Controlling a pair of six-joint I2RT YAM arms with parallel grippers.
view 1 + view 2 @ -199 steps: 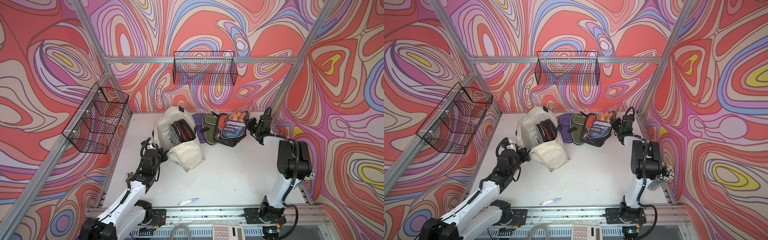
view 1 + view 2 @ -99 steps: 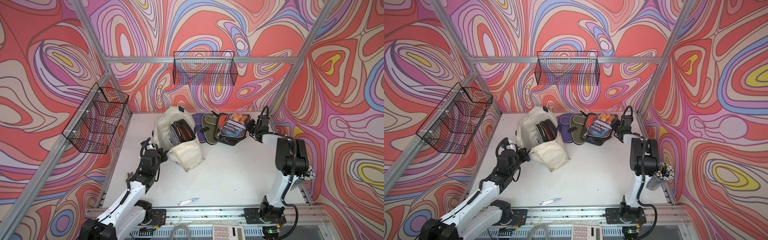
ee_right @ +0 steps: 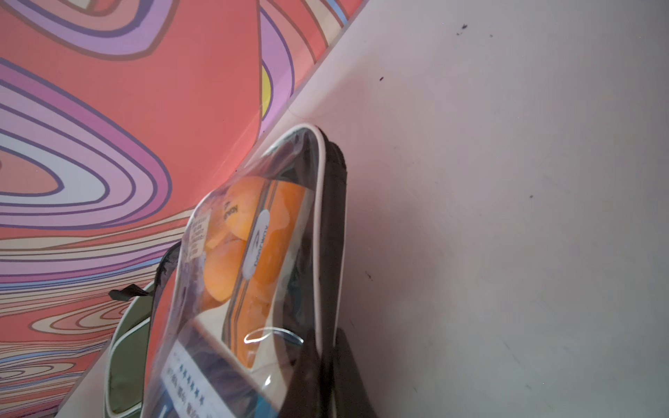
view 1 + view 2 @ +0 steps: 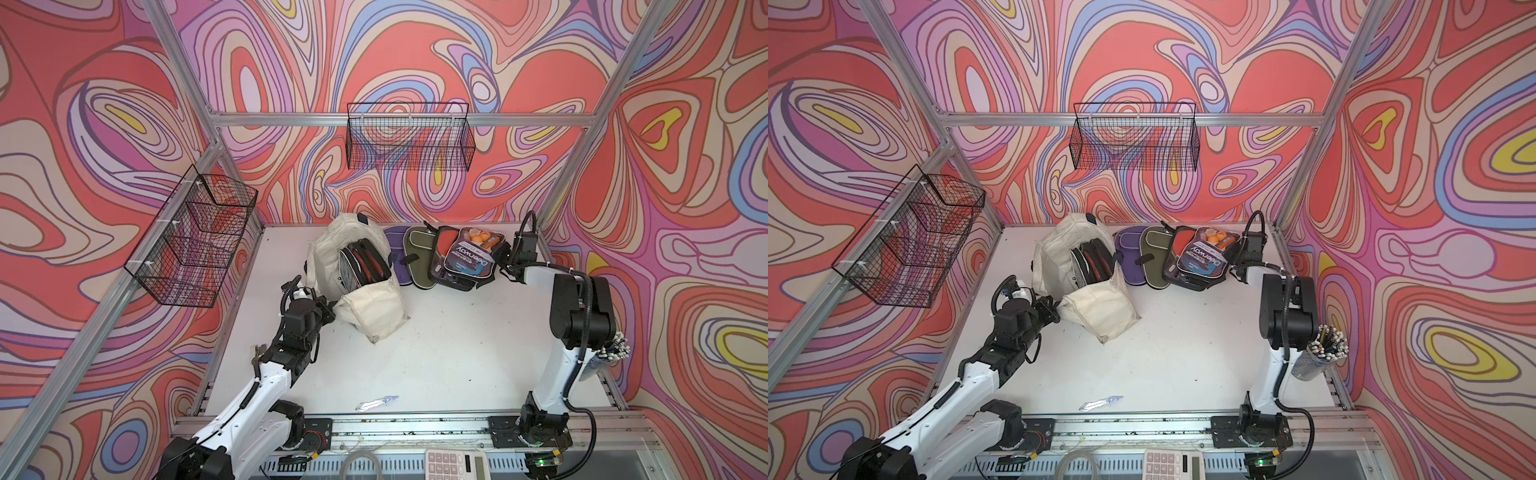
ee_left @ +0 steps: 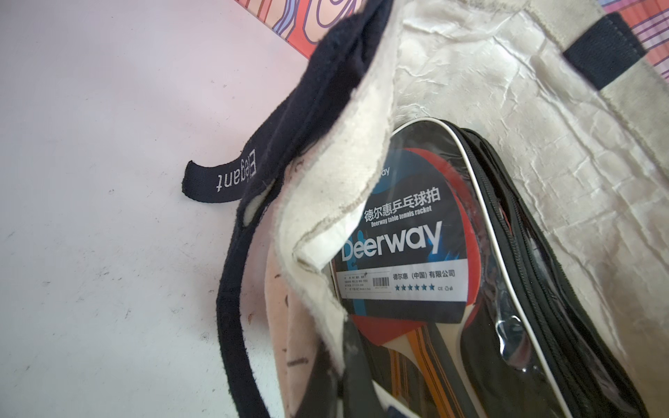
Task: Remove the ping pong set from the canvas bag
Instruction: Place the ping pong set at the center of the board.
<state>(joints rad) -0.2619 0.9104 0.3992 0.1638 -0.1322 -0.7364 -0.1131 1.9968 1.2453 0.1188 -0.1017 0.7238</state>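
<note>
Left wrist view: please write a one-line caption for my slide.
Deerway ping pong set in a clear-fronted black case, sitting inside the open cream canvas bag, navy handle draped toward the white table.

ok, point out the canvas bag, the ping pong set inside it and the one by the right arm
canvas bag (image 4: 372, 309): in a top view, on the cream side panel.
ping pong set in the bag (image 5: 398, 246): left wrist view, on the Deerway label.
ping pong set by the right arm (image 4: 469, 261): in a top view, on the blue label.

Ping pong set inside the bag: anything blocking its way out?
Partly. A rim fold of the canvas bag drapes over one edge of the ping pong set; the mouth is otherwise open.
</note>
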